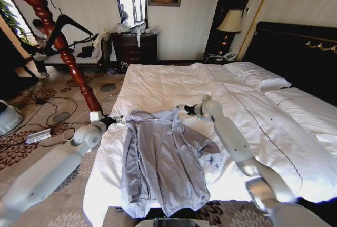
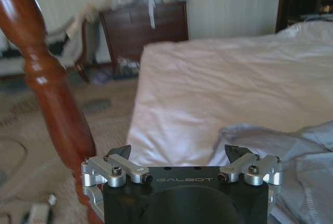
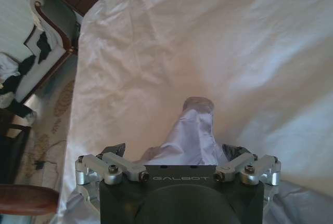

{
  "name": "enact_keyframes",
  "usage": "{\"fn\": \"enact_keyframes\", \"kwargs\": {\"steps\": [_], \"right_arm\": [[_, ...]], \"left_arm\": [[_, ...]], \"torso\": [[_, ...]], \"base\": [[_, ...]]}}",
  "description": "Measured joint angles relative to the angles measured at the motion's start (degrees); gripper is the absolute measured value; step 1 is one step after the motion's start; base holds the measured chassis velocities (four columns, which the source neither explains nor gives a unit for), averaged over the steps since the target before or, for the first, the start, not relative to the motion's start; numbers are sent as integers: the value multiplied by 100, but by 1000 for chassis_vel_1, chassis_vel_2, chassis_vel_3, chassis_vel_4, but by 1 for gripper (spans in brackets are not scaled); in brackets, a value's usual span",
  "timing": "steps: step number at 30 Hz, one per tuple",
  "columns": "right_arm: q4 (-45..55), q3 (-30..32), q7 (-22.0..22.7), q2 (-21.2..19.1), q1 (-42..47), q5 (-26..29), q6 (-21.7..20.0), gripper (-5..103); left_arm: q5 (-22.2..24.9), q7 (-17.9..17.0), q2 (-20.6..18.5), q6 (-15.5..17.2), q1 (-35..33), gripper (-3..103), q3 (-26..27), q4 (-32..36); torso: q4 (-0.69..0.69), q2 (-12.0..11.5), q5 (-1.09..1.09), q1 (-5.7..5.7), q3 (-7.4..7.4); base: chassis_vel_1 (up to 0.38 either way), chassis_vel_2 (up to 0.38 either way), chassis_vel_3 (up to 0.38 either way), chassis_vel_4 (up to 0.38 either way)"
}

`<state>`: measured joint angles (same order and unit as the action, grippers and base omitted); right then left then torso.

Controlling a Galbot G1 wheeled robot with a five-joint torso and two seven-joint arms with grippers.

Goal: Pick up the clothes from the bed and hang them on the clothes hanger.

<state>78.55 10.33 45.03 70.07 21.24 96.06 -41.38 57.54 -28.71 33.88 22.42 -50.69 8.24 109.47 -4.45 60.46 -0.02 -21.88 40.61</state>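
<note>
From the head view, one light grey jacket [image 1: 163, 158] lies spread flat on the near end of the bed [image 1: 174, 82], collar toward the far end and hem toward the foot, which leaves its shoulders open to both arms. The left gripper [image 1: 120, 119] sits at the bed's edge just beside the left shoulder, and the right gripper [image 1: 188, 109] hovers by the collar and right shoulder, so I judge the two are placed to take the garment at its top corners. One red-brown coat stand [image 1: 58, 42] rises beside the bed (a black hanger [image 1: 73, 27] seems to hang from it). In the left wrist view, the left gripper [image 2: 179, 156] has its fingers apart, empty, with grey fabric [image 2: 281, 151] just ahead. In the right wrist view, the right gripper [image 3: 174, 154] likewise has its fingers spread, with one fold of the jacket [image 3: 195, 130] lying between them, not yet pinched.
</note>
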Motion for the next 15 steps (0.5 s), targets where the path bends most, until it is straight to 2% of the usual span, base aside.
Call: {"fn": "enact_keyframes", "kwargs": {"steps": [3,4,6,8,9,11,12,13,14,15], "right_arm": [[104,-149,-317,-278,263,-788,-44,100],[104,-149,-317,-278,263,-788,-44,100],[463,-184,-534,-653,600,-1022,-25,100],[852,-154,-697,-986,937,-1202,65,100],[852,-154,-697,-986,937,-1202,65,100],[1311,-61,-997,-1325,1318,-1556,277,100],[1443,-24,-1088,-1410,1426,-1647,339,100],[1768,86,-1286,-1592,1697,-1818,496,100],[1768,86,-1286,-1592,1697,-1818,496,100],[1984,171,-1426,-1717,1907,-1986,667,100]], "left_arm": [[-207,-14,-4,-225,-796,100,695,460],[-207,-14,-4,-225,-796,100,695,460],[-255,-16,87,-307,-1438,100,1281,822],[-355,15,218,-366,-2063,100,1709,1111],[-355,15,218,-366,-2063,100,1709,1111],[-696,270,400,-556,-2842,100,2124,1371],[-838,363,458,-628,-3018,100,2215,1416],[-1188,586,618,-825,-3348,100,2413,1508],[-1188,586,618,-825,-3348,100,2413,1508],[-1405,749,779,-969,-3549,100,2542,1574]], "torso": [[1,-1,2,0,1],[1,-1,2,0,1],[-7,0,4,0,0],[-7,0,3,1,0],[-7,0,3,1,0],[0,0,2,1,0],[0,0,2,1,0],[0,0,3,2,-1],[0,0,3,2,-1],[-1,0,3,2,-1]], "base": [[0,0,0,0],[0,0,0,0],[0,0,0,0],[0,0,0,0],[0,0,0,0],[0,0,0,0],[0,0,0,0],[0,0,0,0],[0,0,0,0],[0,0,0,0]]}}
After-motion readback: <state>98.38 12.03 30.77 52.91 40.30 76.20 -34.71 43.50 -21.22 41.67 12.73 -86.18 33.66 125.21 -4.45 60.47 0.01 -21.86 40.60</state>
